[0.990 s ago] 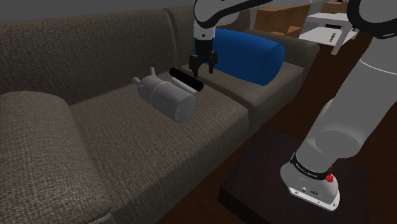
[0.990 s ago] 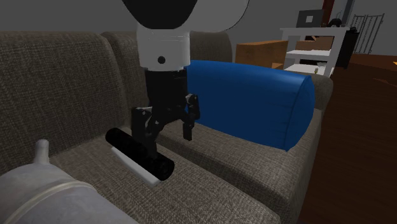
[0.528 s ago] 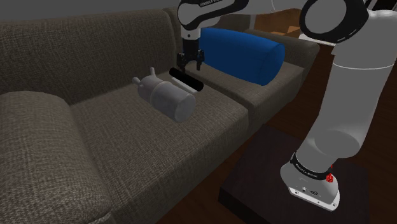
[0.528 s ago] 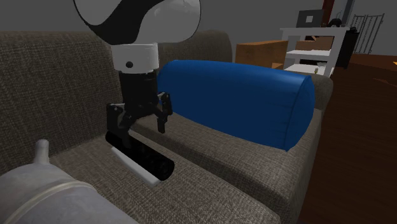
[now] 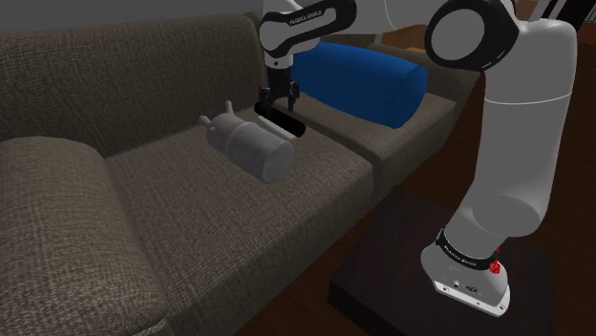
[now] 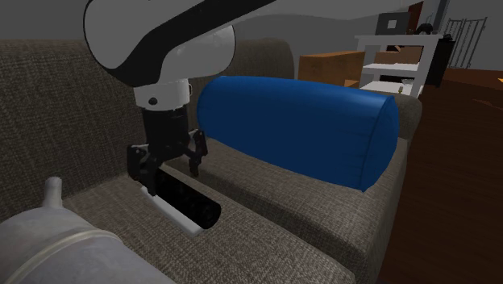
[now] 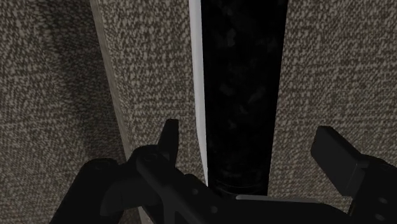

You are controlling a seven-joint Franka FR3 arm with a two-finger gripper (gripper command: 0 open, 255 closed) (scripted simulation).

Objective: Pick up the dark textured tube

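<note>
The dark textured tube lies on the brown sofa seat with a thin white strip along one side. In the second exterior view the tube points toward the camera. My black gripper hangs straight down over the tube's far end. In the wrist view the gripper is open, and its fingers stand on either side of the tube without touching it. The gripper holds nothing.
A grey jug-like object lies on the seat just beside the tube, toward the shoulder view's left. A blue bolster cushion rests against the backrest on the other side. The dark stand is at lower right.
The gripper has shifted toward the shoulder view's left, along the tube to its far end, and sits a little lower. It stays open. The tube has not moved.
</note>
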